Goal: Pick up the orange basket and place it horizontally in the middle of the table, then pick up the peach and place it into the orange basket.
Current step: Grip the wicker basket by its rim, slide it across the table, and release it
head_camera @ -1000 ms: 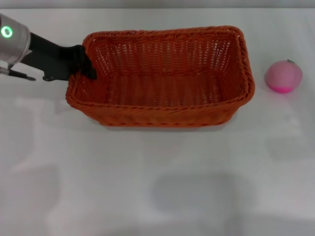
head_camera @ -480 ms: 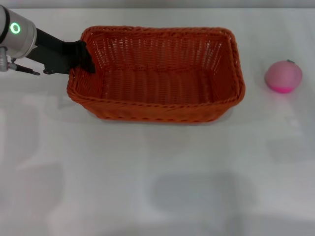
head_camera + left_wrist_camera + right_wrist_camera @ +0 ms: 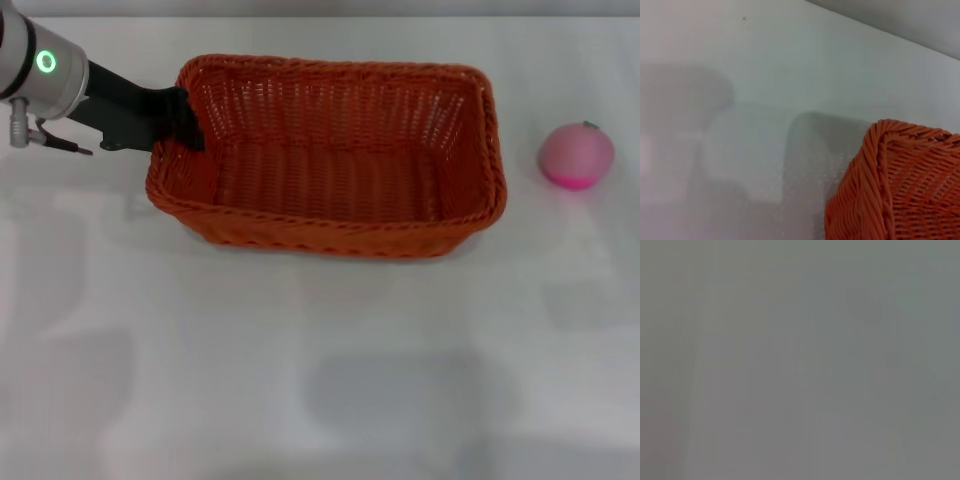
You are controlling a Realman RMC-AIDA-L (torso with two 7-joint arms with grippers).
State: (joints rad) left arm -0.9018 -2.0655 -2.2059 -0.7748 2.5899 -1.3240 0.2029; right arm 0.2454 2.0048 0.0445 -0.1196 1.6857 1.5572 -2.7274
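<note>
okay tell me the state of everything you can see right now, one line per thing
orange basket: upright, empty, lying lengthwise across the table, gripped at its left end.
peach: resting on the table, right of the basket, untouched.
left end effector: shut on the basket's left rim.
right end effector: not in view.
table: white, carrying basket and peach.

We see only our left arm point(image 3: 40, 75), at about ten o'clock in the head view: a silver-grey round wrist section with a glowing green ring light, a small metal fitting beneath it, then a matte black gripper point(image 3: 180, 125) body tapering forward.
</note>
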